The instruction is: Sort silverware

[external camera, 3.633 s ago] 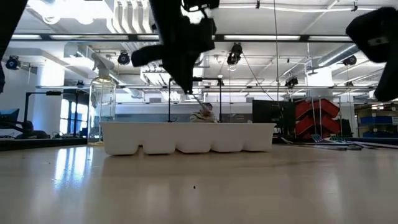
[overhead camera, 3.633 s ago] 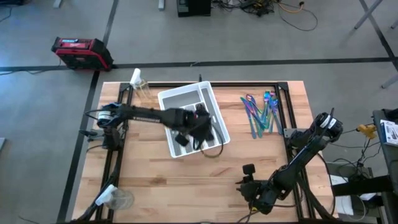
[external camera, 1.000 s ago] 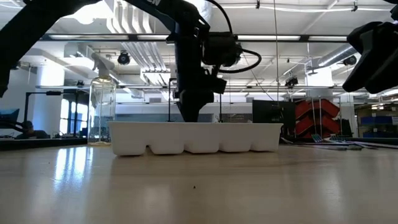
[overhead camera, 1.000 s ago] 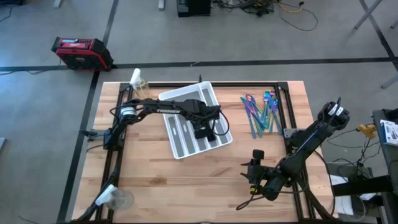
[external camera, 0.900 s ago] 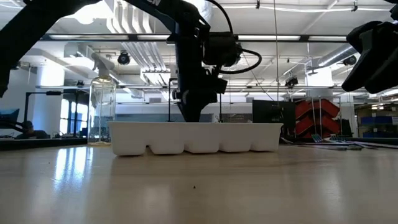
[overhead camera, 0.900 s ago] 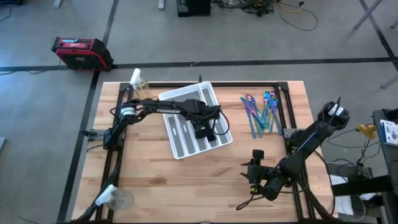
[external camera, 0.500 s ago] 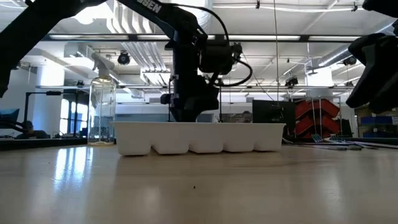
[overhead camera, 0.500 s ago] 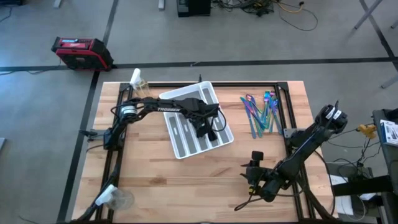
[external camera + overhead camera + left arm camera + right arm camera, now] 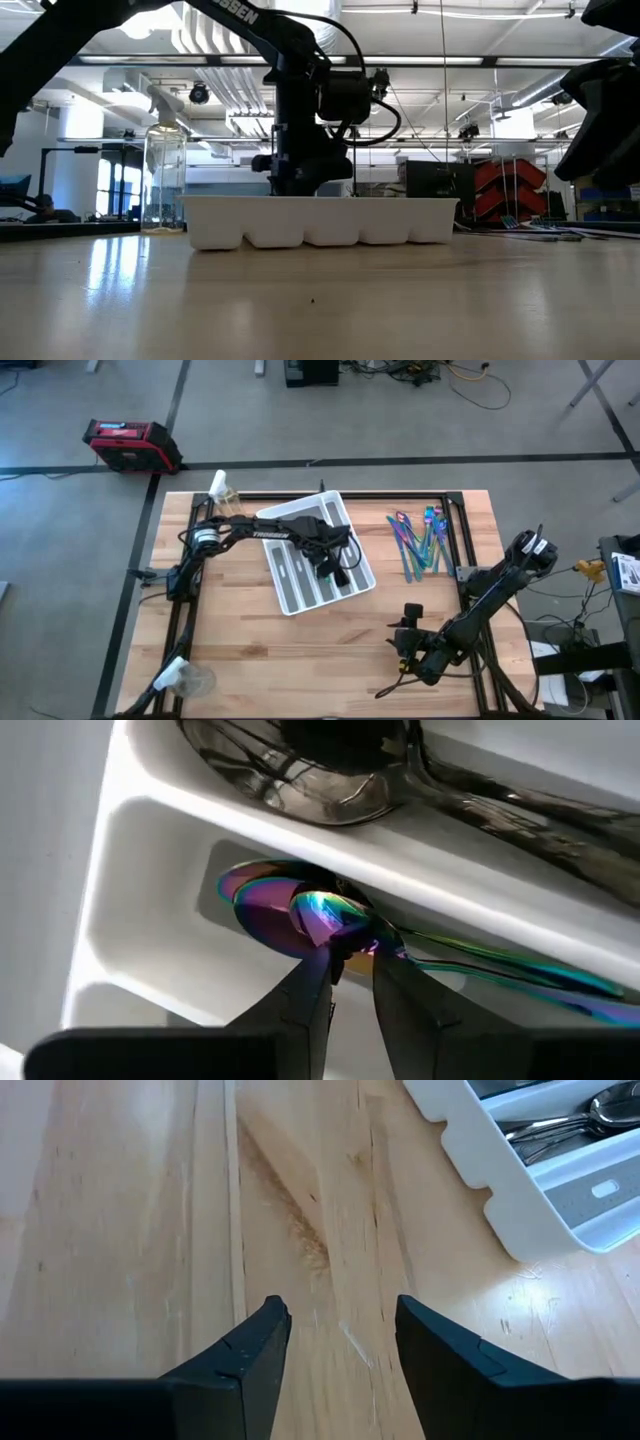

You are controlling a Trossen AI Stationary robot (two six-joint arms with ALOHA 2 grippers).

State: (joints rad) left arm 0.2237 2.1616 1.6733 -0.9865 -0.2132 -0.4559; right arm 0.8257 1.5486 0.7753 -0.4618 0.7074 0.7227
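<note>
The white tray (image 9: 318,552) lies on the table left of centre. My left gripper (image 9: 335,567) reaches down into one of its compartments, open just over an iridescent spoon (image 9: 322,912) that lies over a second one (image 9: 258,898). Dark spoons (image 9: 300,770) fill the neighbouring compartment. Loose iridescent silverware (image 9: 420,540) lies on the wood to the right of the tray. My right gripper (image 9: 335,1325) hovers open over bare wood near the table's front, short of the tray's corner (image 9: 520,1200). My left gripper has its two fingertips apart at the iridescent spoon's bowl. The fingers come from above, pointing down into the compartment. The spoon's bowl rests on the bowl of the other iridescent spoon, and its handle (image 9: 520,975) lies along the compartment floor.
A spray bottle (image 9: 220,488) stands at the far left corner and another at the near left. Black frame rails (image 9: 450,510) run along the table's edges. Bare wood lies between the tray and the right arm (image 9: 480,605).
My left gripper has gone down deeper into the tray, its tip now hidden behind the tray's wall in the low view. The tray has slid a little toward the table's right edge. My right arm has shifted slightly.
</note>
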